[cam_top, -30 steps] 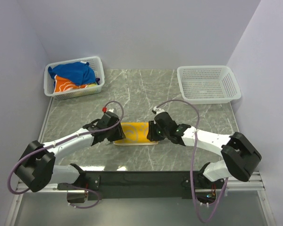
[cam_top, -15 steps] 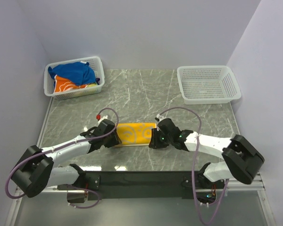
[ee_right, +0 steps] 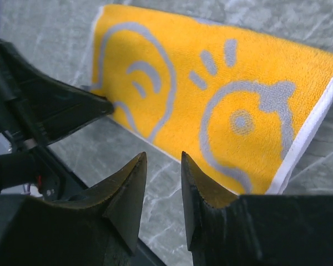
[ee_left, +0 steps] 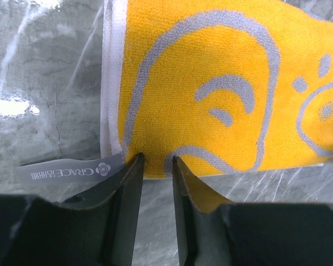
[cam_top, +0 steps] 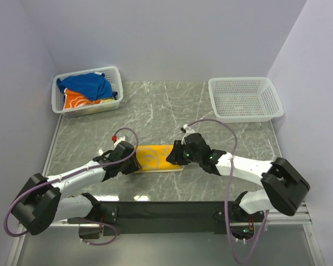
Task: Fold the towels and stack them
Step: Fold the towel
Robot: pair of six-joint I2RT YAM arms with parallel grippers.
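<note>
Both arms are stretched low and inward. The left gripper (ee_left: 156, 160), narrowly parted, is set against the yellow towel (ee_left: 211, 83) at 9 o'clock. The right gripper (ee_right: 162, 159), narrowly parted and empty, is placed at 3 o'clock.

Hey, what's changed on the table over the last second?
The left gripper came down at the towel's end, its jaws narrowing. The right gripper dipped toward the near edge, then came back over the towel's right end. Neither took hold. The towel shifted slightly left; the full basket and the empty basket stayed put.
</note>
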